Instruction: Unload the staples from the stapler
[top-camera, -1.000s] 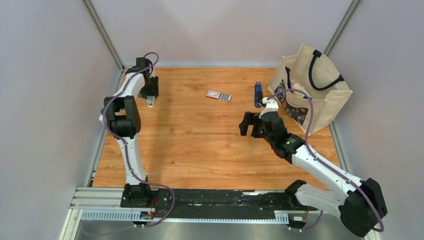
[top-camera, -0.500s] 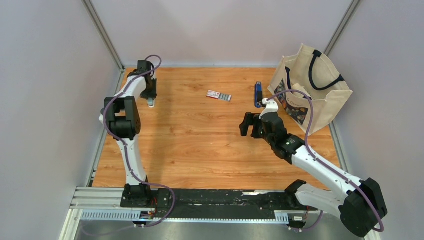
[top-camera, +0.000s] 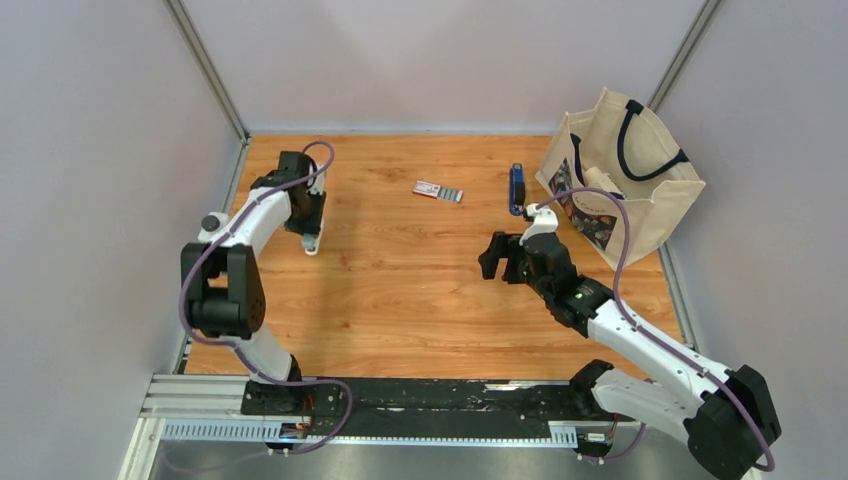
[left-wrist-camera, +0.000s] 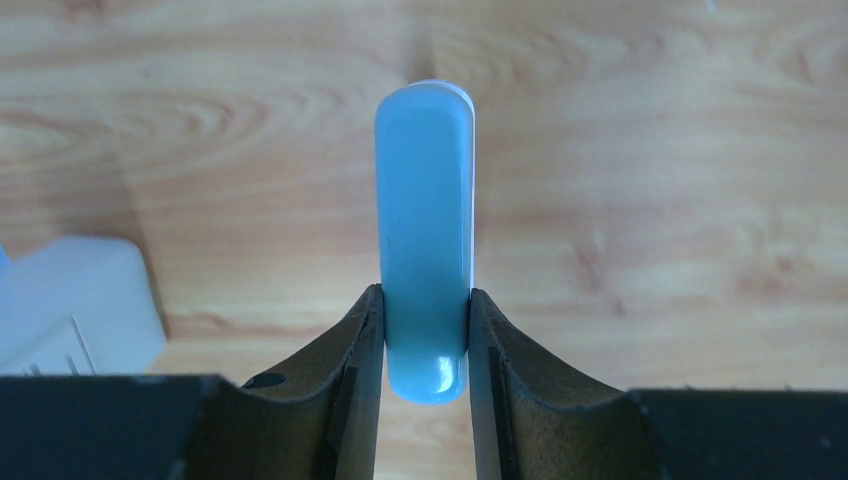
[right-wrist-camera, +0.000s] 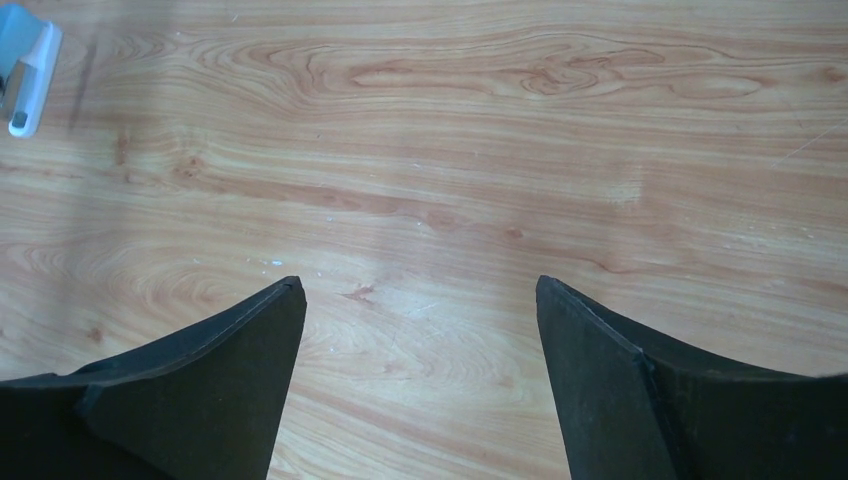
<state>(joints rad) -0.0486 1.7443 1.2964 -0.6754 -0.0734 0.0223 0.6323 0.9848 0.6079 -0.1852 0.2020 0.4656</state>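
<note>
Jaws on the left gripper (left-wrist-camera: 425, 300) are closed on a bar (left-wrist-camera: 425, 220), a pale-blue piece with rounded ends that stands out past the fingertips; both fingers (left-wrist-camera: 355, 340) press flat against its sides. From above, this gripper (top-camera: 312, 238) points down near the left edge of the worktop (top-camera: 400, 300), toward the far left corner, with the bar held up clear of the wood. A blurred white block (left-wrist-camera: 75, 300) shows at the left of the left wrist view, too unclear to name. On the right gripper (right-wrist-camera: 420, 290) the jaws are spread wide with nothing between them, only bare wood below. It hangs over the right half of the worktop (top-camera: 490, 255), facing left. The stapler (top-camera: 516, 187) lies flat near the far edge, right of the middle, its length running near to far, just beside the bag (top-camera: 640, 200) that stands in the far right corner. The staples (top-camera: 453, 195) lie as a short grey strip to the left of it, touching the end of a pink-and-white box (top-camera: 428, 187). Both grippers are well apart from the stapler and the staples.
</note>
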